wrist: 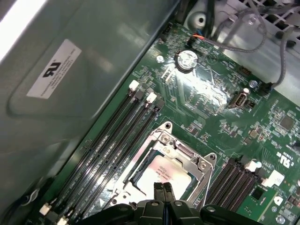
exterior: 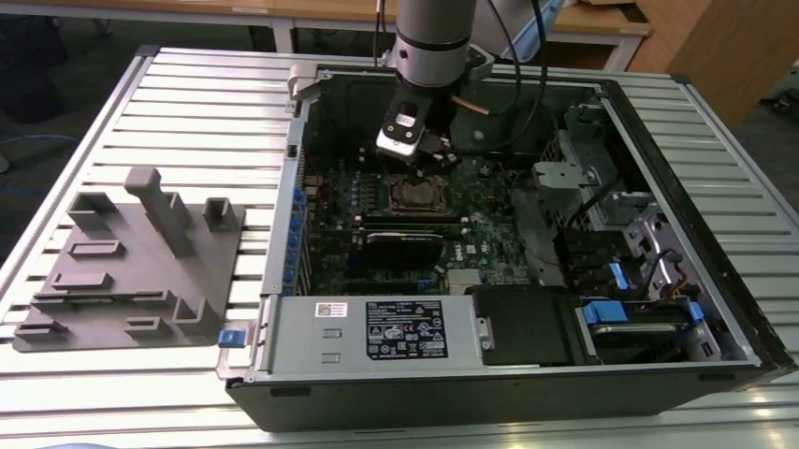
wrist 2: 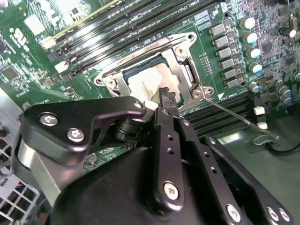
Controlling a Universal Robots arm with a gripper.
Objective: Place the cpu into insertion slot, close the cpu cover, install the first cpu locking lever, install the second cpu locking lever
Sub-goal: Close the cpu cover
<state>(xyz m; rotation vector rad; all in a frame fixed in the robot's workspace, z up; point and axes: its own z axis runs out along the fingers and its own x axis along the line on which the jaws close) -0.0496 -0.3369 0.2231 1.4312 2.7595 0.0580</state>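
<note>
The cpu [wrist 2: 143, 84], partly hidden
In the second wrist view the gripper [wrist 2: 164, 96] and its black body cover the cpu's near edge.

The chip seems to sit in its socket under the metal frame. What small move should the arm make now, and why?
Probably slide the shut fingers sideways toward the thin metal lever rod. The silver-grey square cpu lies seated, and the silvery metal cover frame seems down around it, but the rod sticks out free beside them, apparently not latched.
</note>
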